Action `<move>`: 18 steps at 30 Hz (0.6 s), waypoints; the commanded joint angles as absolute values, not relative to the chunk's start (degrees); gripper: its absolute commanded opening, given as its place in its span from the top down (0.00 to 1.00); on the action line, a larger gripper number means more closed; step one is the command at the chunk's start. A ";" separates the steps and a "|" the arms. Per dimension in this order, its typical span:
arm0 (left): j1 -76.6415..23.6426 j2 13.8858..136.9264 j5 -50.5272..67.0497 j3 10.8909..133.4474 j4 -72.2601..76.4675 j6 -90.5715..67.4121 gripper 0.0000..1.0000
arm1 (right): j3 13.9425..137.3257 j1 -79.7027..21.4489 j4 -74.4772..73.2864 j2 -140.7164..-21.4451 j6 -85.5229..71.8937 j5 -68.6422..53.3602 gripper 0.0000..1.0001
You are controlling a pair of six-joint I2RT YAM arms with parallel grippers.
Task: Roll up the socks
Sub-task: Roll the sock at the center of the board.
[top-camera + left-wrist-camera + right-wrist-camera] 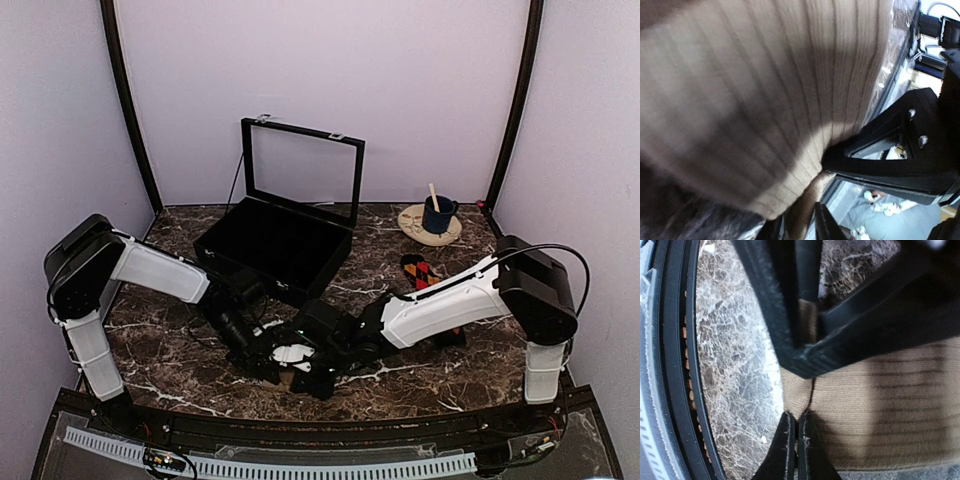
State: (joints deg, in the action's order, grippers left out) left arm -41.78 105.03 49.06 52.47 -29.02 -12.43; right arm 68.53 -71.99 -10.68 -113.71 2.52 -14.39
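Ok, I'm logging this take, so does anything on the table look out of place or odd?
The pair is split: one argyle sock lies alone beyond the right arm, partly hidden, while the tan sock sits at the near edge between the left pincer and right pincer. Nothing looks spilled or damaged.

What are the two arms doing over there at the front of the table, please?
They are working on rolling socks. Both arms meet near the front edge of the table over a tan sock: the right gripper is pinched shut on its edge, and the left gripper has fabric between its jaws, grip unclear. The argyle sock lies apart, just beyond the right arm.
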 commanded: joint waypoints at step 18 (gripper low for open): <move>-41.75 74.71 21.76 40.55 -16.01 -23.54 0.67 | 70.46 -67.81 -18.72 -118.69 -8.70 -26.03 1.00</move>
State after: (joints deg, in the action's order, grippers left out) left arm -41.41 83.31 28.64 43.83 -20.58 -21.37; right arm 70.63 -68.73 -12.82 -115.72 -4.97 -24.05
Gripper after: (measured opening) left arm 0.331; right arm 0.013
